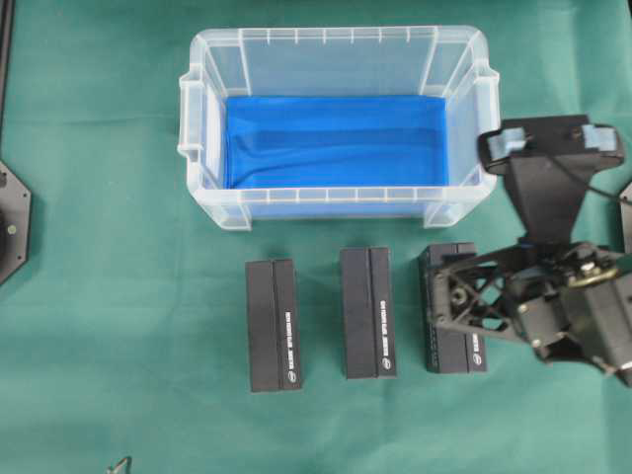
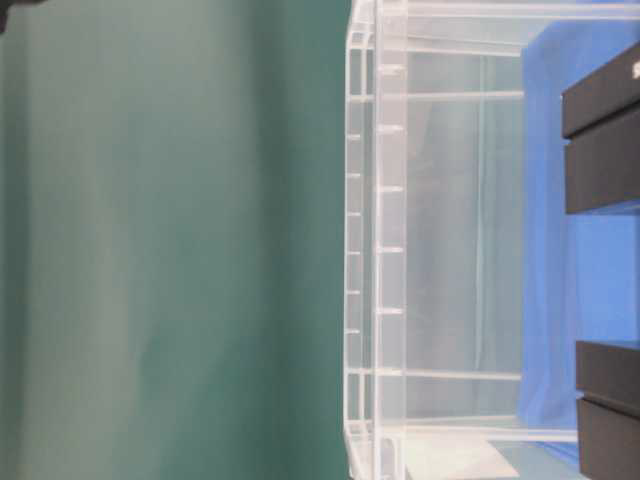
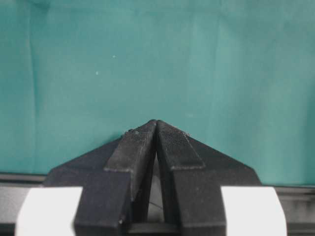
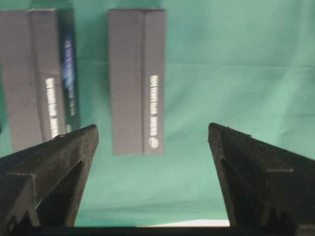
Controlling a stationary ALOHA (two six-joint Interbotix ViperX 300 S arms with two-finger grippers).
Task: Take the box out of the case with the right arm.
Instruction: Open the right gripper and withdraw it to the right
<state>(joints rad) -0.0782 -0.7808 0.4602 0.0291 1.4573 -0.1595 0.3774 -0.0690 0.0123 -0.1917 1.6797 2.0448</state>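
The clear case (image 1: 197,148) stands at the back of the table, and only its blue sheet (image 1: 336,138) shows inside. Three black boxes lie in a row on the green cloth in front of it: left (image 1: 274,326), middle (image 1: 367,313) and right (image 1: 456,354). My right gripper (image 1: 439,296) hovers over the right box with its jaws wide open and nothing between them. In the right wrist view the right gripper (image 4: 152,127) frames the near end of the right box, with another box to the left. My left gripper (image 3: 156,121) is shut over bare cloth.
The right arm's black links (image 1: 553,188) reach in from the right edge beside the case's right end. A black mount (image 1: 10,222) sits at the left edge. The table-level view shows the case wall (image 2: 380,250) and two black boxes (image 2: 600,150) (image 2: 605,400) beside it.
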